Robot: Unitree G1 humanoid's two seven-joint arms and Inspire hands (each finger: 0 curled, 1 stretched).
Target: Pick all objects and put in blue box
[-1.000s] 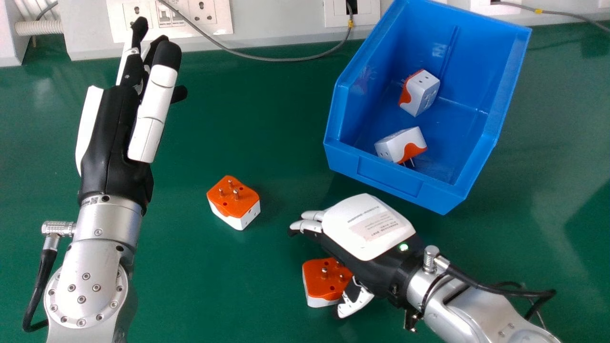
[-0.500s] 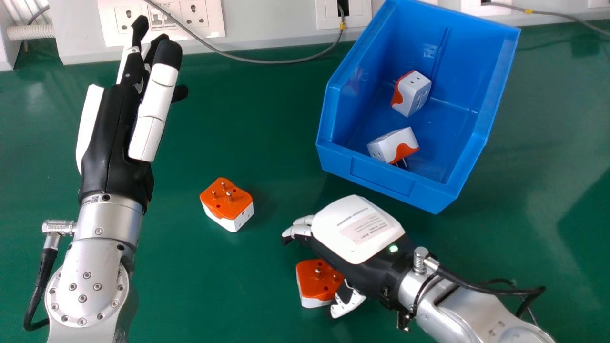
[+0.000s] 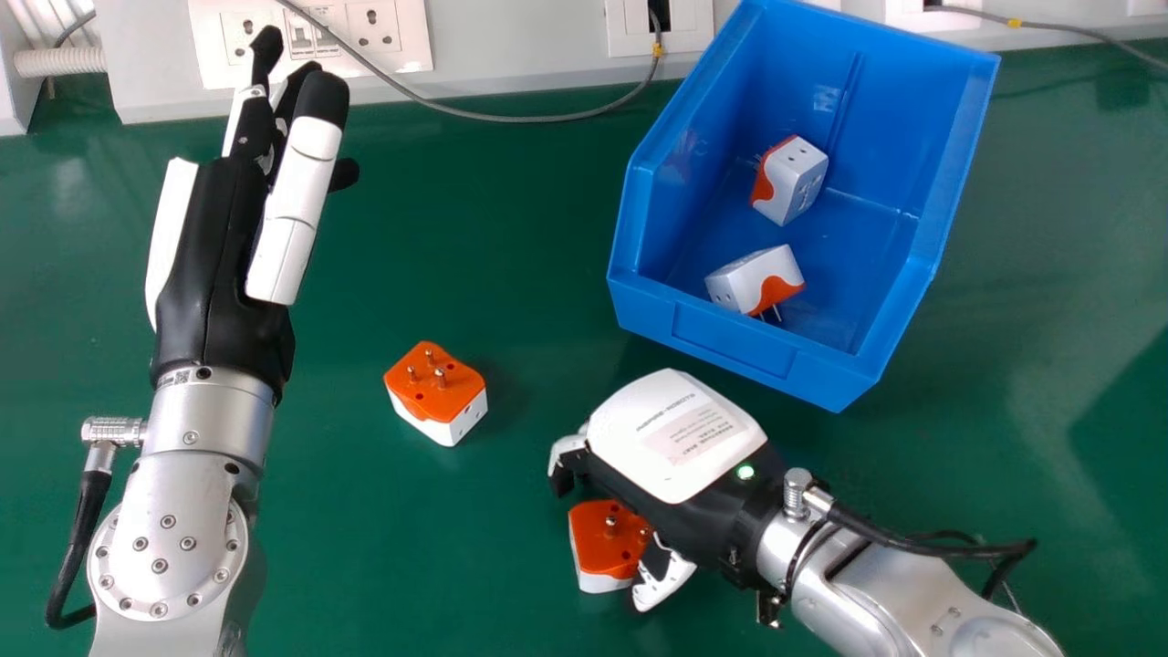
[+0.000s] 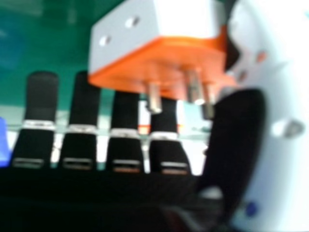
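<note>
Head view shows us two adapters point(image 3: 790, 181) inside one blue box point(image 3: 739, 342) at two o'clock, a third adapter point(image 3: 435, 392) at eight, a fourth adapter point(image 3: 602, 546) at six, our right hand point(image 3: 675, 438) curled round it; our left hand point(image 3: 219, 265), straight-fingered, at ten.

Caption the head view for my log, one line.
Right hand partly covering one plug adapter, another adapter on the table, two adapters in the blue box.

R hand point(image 3: 677, 436) has shifted slightly left over the near adapter point(image 3: 604, 540) vs a sec ago. Its fingers point(image 3: 565, 453), approx straight & reaching past adapter before, now bend down just beside it.
</note>
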